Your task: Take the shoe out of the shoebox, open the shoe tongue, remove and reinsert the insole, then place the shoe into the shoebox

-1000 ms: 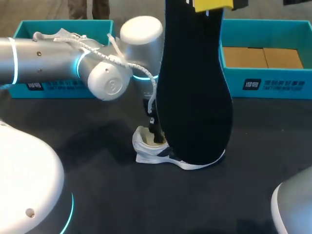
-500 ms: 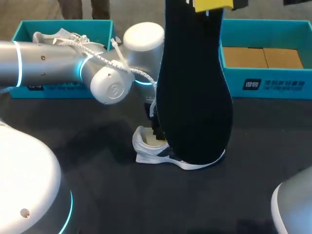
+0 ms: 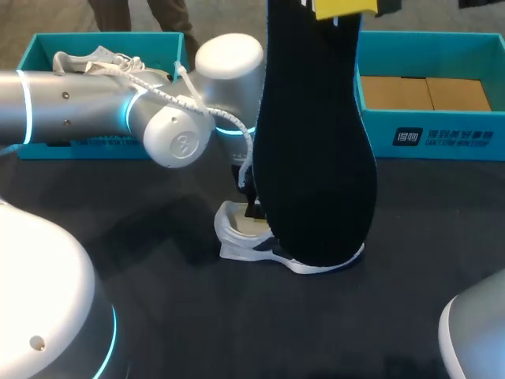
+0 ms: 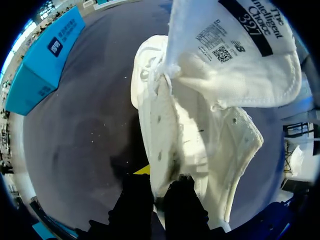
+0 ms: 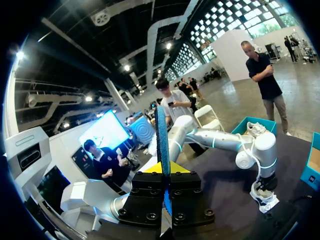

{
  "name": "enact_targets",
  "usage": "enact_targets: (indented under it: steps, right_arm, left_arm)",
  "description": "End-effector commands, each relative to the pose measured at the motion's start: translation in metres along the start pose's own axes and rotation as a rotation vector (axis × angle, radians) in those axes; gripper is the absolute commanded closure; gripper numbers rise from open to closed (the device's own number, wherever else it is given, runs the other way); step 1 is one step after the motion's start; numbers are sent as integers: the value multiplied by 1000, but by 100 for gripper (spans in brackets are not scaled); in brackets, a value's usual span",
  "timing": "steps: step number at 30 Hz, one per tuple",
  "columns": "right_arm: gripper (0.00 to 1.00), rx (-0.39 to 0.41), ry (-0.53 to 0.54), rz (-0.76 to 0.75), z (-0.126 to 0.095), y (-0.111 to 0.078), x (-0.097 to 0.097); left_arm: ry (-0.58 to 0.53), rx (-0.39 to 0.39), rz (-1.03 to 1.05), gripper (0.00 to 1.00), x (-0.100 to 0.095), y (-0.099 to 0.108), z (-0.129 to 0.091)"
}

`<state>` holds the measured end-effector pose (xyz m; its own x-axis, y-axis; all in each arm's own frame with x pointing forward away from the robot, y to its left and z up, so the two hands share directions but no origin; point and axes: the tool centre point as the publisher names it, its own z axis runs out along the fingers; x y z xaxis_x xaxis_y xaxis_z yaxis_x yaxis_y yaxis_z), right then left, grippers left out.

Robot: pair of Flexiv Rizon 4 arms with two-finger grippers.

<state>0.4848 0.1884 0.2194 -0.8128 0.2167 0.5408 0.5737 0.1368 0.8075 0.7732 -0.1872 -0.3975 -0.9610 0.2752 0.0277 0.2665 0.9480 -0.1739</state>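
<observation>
- Left shoebox [image 3: 47,47]: teal, at the desk's [image 3: 158,316] far-left edge. A second white shoe [image 3: 95,59] with loose laces lies inside it.
- Left arm [image 3: 95,110]: comes in from the left edge, across the front of that box, and drops toward the desk's middle.
- Left gripper [image 3: 252,207]: down at the heel end of the shoe [image 3: 245,241]. In the left wrist view the black fingers [image 4: 137,200] sit close together with the shoe's collar edge running down between them, so the left gripper [image 4: 159,182] is pinching the collar.
- Shoe: white with a dark side stripe, sole down on the desk near its middle, outside both boxes. From the head view its toe half is hidden behind the insole.
- Tongue [image 4: 235,55]: folded up and back, printed label side exposed, mouth of the shoe [image 4: 200,145] open.
- Insole [image 3: 316,158]: black, out of the shoe, hanging vertically well above the desk, toe end down.
- Right gripper [image 3: 343,8]: raised high, clamped on the insole's upper end. The right wrist view shows the insole [image 5: 161,145] edge-on, squeezed between the right gripper's [image 5: 164,170] yellow tips.
- Right shoebox [image 3: 430,134]: teal, at the far-right edge, cardboard floor showing.
</observation>
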Motion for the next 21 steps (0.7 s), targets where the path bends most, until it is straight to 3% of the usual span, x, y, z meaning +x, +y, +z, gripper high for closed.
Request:
enact_targets:
  steps: [1, 7, 15, 21]
  right_arm:
    - [100, 3, -2, 2, 1, 2, 1]
    - [100, 3, -2, 2, 1, 2, 1]
    - [100, 3, -2, 2, 1, 2, 1]
    - [100, 3, -2, 2, 1, 2, 1]
  left_arm:
    - [6, 13, 53, 100, 2, 9, -20]
    - [20, 8, 177, 100, 2, 17, -38]
    - [11, -35, 502, 100, 10, 26, -69]
    - [74, -49, 741, 100, 14, 35, -94]
